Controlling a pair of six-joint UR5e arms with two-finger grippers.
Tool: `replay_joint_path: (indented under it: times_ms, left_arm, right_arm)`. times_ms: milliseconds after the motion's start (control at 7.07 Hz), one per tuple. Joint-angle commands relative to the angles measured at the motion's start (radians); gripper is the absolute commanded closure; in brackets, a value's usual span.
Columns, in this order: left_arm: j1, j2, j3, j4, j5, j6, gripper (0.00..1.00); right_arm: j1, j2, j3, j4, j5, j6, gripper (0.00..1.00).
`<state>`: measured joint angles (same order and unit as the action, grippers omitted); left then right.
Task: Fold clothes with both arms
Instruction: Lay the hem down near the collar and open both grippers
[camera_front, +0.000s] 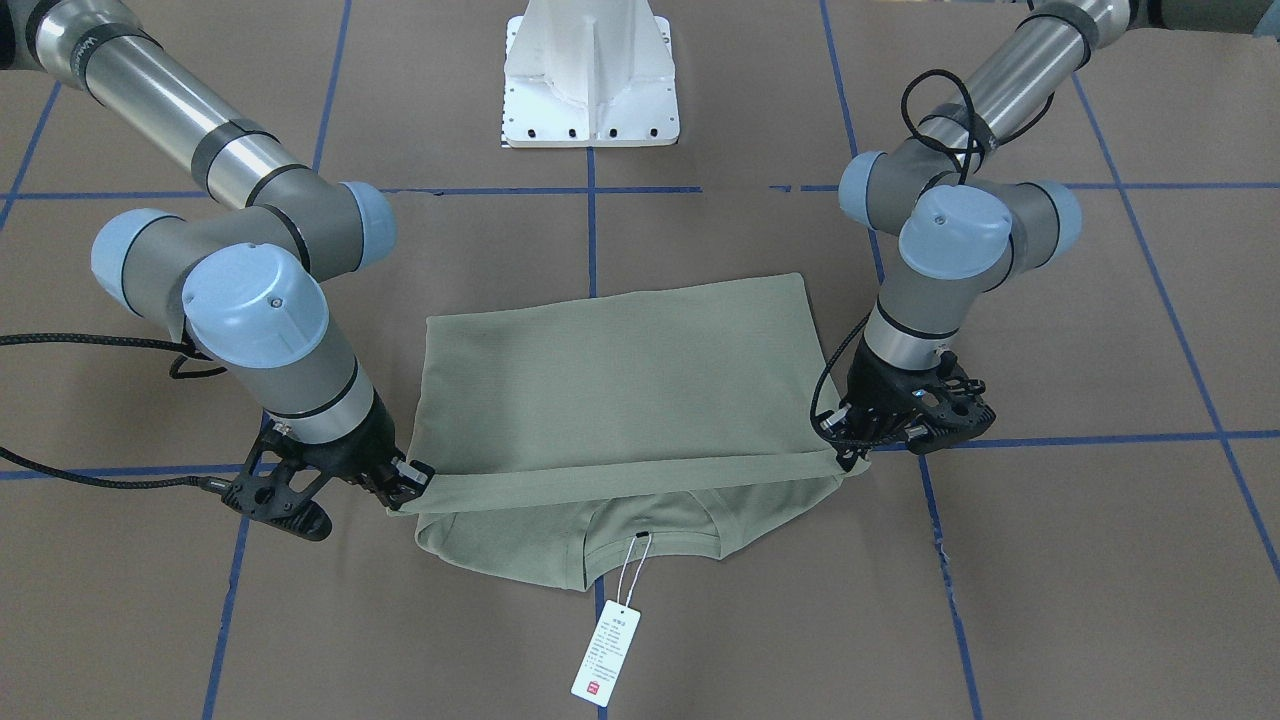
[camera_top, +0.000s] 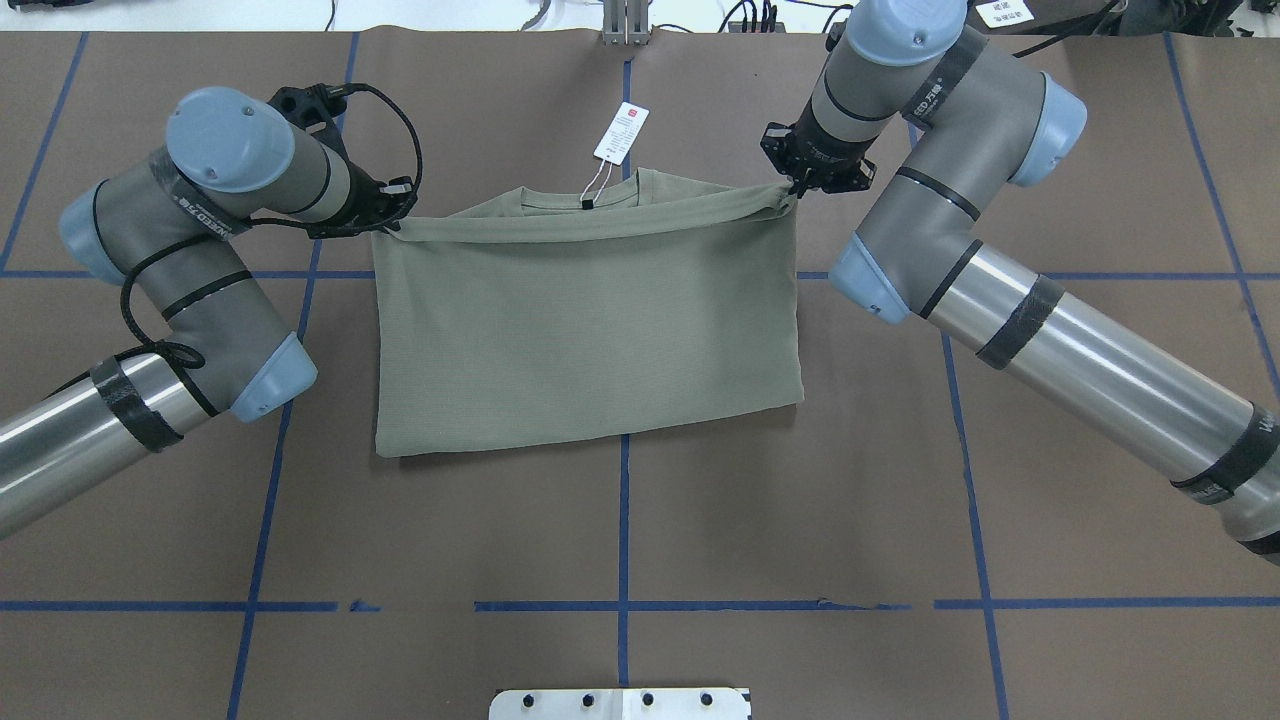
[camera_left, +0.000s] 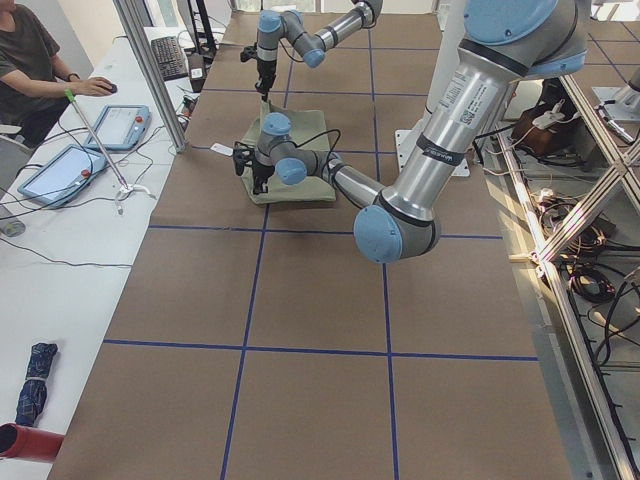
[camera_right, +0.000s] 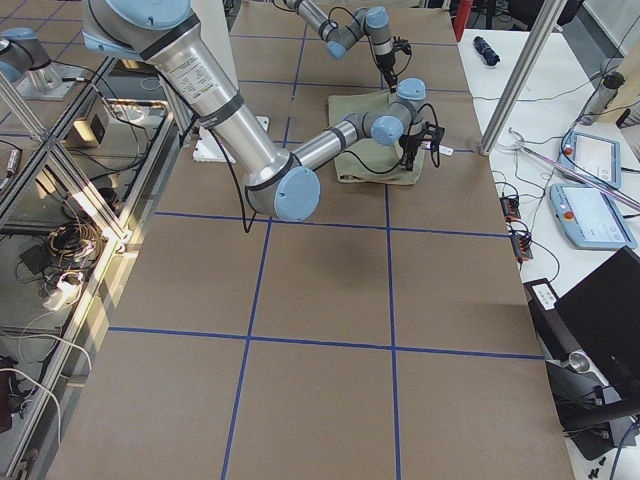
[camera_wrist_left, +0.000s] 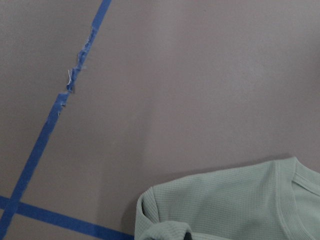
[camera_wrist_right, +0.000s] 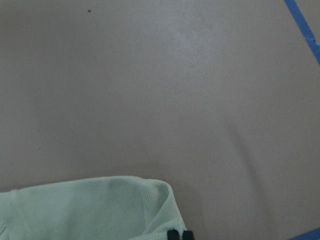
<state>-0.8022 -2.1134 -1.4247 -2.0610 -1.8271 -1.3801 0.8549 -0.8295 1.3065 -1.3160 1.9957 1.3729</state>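
Left gripper (camera_top: 388, 222) and right gripper (camera_top: 792, 192) each pinch a corner of the shirt (camera_top: 590, 330), taut between them. The wrist cameras catch only its fabric, while the front view shows the hang tag (camera_front: 606, 655) beyond the fingers.

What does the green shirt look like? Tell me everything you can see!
The sage-green soft knit shirt lies on the brown table, folded into a rectangle, its top layer reaching almost to the round collar, which peeks out past that edge. A white paper hang tag with a small red mark is tied to the collar by a string and rests on the table. The left gripper and right gripper each pinch one corner of the top edge.
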Motion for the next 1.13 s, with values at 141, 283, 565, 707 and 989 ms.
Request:
replay_joint_path:
  times_ms: [141, 283, 565, 707, 989]
  left_arm:
    - [-0.029, -0.058, 0.062, -0.010, 0.000, -0.002, 1.00]
    - [-0.031, -0.062, 0.064, -0.010, 0.000, -0.002, 1.00]
    - [-0.031, -0.063, 0.064, -0.010, -0.001, 0.001, 1.00]
    - [-0.032, -0.060, 0.064, -0.011, -0.001, 0.004, 1.00]
    - [-0.031, -0.065, 0.059, -0.011, -0.001, -0.002, 0.84]
  right_arm:
    - [0.009, 0.012, -0.019, 0.001, 0.000, 0.000, 1.00]
    - [0.009, 0.027, -0.039, 0.001, 0.000, 0.000, 1.00]
    - [0.007, 0.038, -0.036, 0.003, 0.003, -0.002, 1.00]
    - [0.006, 0.041, -0.036, 0.003, 0.006, -0.002, 1.00]
    - [0.006, 0.041, -0.035, 0.003, 0.008, -0.002, 0.86]
